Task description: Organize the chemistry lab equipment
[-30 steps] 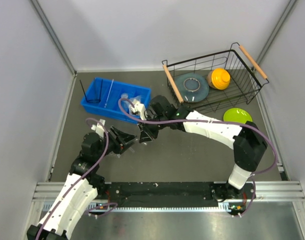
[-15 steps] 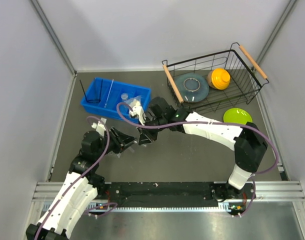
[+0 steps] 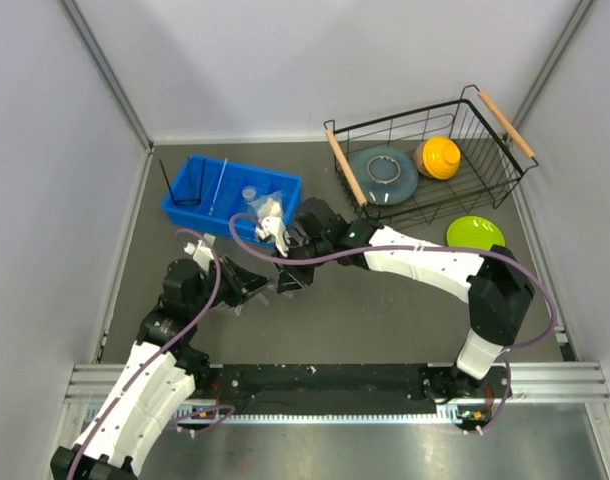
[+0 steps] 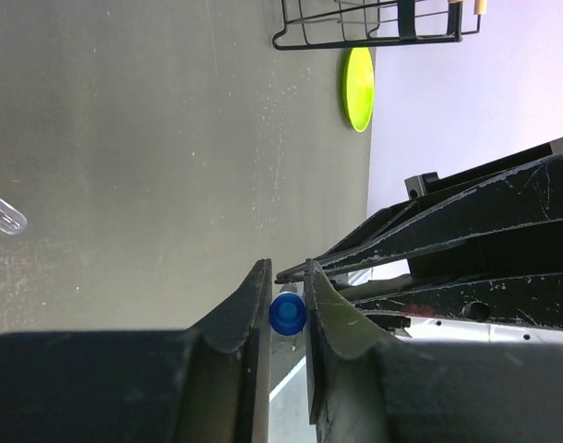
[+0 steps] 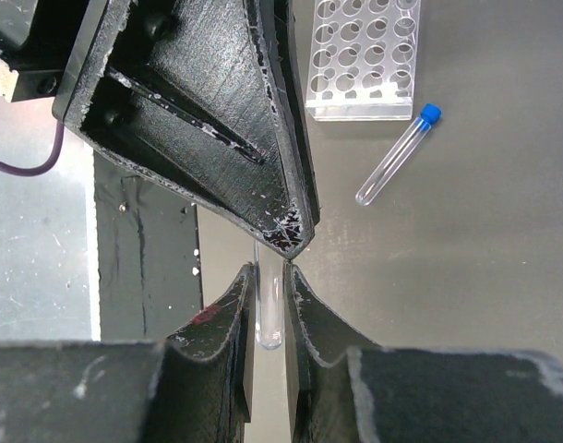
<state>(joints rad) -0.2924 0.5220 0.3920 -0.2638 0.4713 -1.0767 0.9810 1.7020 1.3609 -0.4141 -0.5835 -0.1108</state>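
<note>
clear tube [image 5: 269, 318] hangs just short of the rack [image 5: 363, 57], pinched at both ends: left gripper [image 4: 286, 280] clamped on its blue cap, right gripper [image 5: 269, 273] on the glass end. probably one should release before the other pulls, keeping it straight.

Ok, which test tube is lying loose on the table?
The blue-capped tube beside the rack; the other tube is held in the right gripper.

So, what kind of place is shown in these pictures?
Probably a robot test cell staged as a chemistry bench, not a real lab: plain grey walls box in the dark table, and a clear tube rack and a blue-capped test tube lie on it.
</note>
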